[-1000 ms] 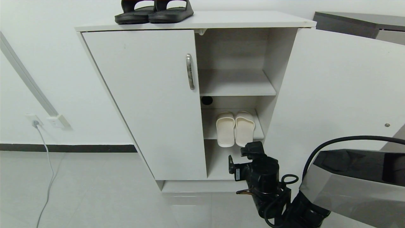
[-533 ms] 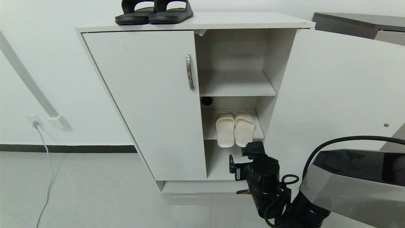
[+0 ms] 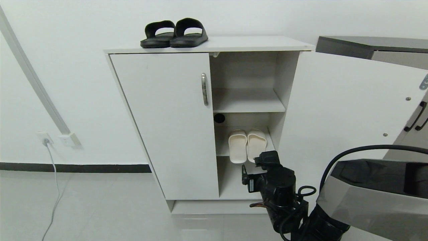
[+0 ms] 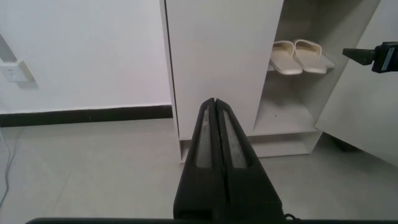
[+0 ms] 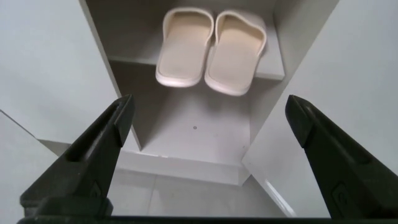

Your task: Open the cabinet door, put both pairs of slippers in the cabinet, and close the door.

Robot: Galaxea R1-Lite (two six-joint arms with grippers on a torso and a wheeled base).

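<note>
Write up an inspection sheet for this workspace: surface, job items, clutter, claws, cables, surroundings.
Surface: pale grey tiled floor, glossy.
Job's things: white two-door cabinet, right door swung open, left door shut; cream foam slippers side by side on the lower shelf; black slide slippers on the cabinet top.
Clutter: nothing seen.
Claws: left claw shut, empty, facing the cabinet base; right claw open, empty, before the bottom compartment under the cream pair.
Cables: white power cord hanging from a wall socket to the floor.
Surroundings: white wall, black skirting strip, grey cabinet behind the open door.
</note>
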